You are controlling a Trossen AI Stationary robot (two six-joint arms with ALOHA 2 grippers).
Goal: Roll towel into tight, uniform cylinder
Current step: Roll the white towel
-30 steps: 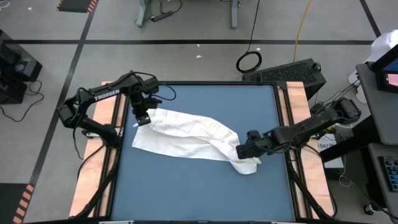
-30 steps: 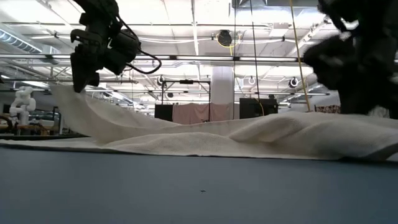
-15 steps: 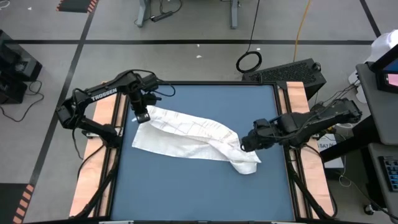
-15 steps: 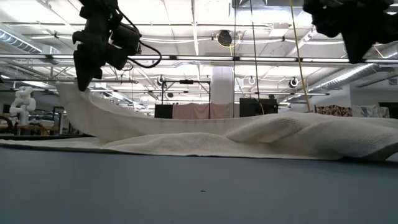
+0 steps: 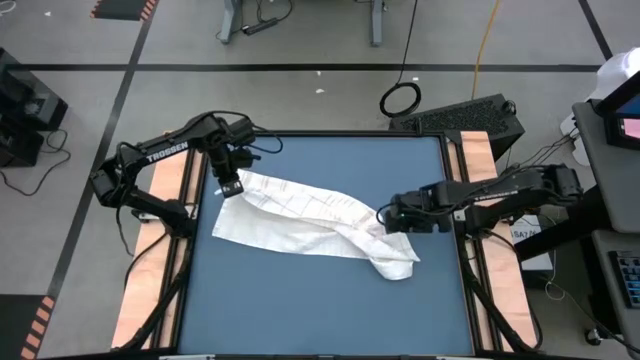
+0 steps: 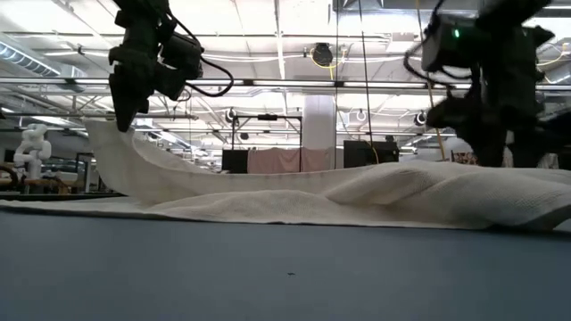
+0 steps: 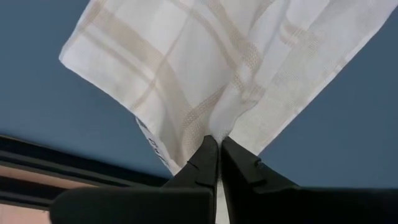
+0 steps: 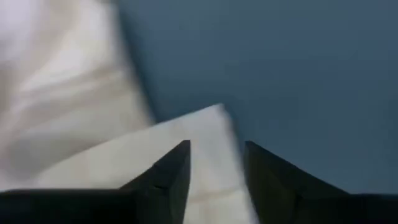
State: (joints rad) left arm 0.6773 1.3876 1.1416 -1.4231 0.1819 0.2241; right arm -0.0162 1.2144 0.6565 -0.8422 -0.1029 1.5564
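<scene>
Left tool (image 5: 231, 187) was clamped on a lifted corner of the towel (image 5: 310, 222), which lay crumpled across the blue table (image 5: 330, 300), while the right tool (image 5: 388, 215), fingers apart, hung over its other end.

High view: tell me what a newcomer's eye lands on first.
The white towel, crumpled in a long diagonal band across the blue table, stands out first. At its far-left corner the left gripper is shut on the cloth and holds that corner lifted off the table. At the other end the right gripper is open just above the towel.
</scene>
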